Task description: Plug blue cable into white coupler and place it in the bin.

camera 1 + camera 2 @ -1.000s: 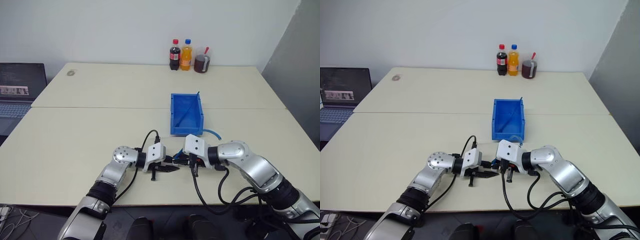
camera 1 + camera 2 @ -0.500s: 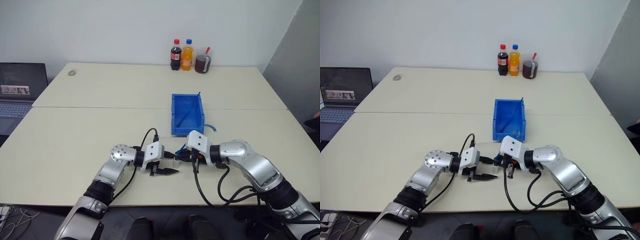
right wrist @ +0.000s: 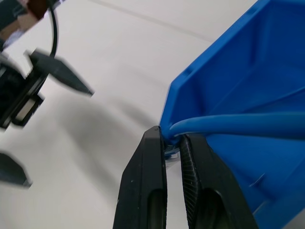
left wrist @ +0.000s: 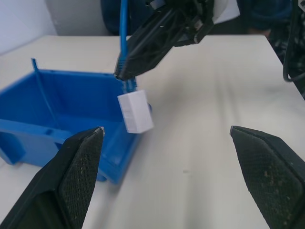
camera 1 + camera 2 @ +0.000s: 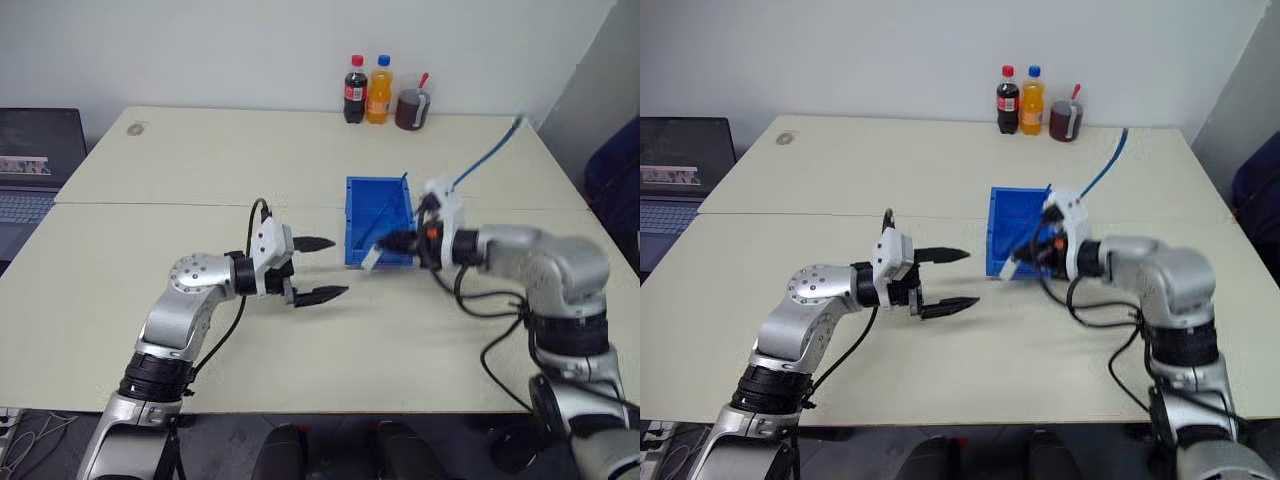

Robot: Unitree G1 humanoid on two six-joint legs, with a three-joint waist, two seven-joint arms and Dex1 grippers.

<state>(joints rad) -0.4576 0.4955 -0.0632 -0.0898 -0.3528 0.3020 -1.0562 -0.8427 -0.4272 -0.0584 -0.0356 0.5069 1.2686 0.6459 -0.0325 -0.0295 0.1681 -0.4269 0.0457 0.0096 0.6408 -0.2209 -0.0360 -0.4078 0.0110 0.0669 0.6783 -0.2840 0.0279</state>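
While clamped on the blue cable (image 4: 123,33) at centre right of the head views, right gripper (image 5: 405,241) dangling white coupler (image 4: 135,112) outside the bin (image 5: 360,200) front lip, risking a drop short; left gripper (image 5: 320,268) spread, empty; plugged joint clear in left wrist view, hidden in right.
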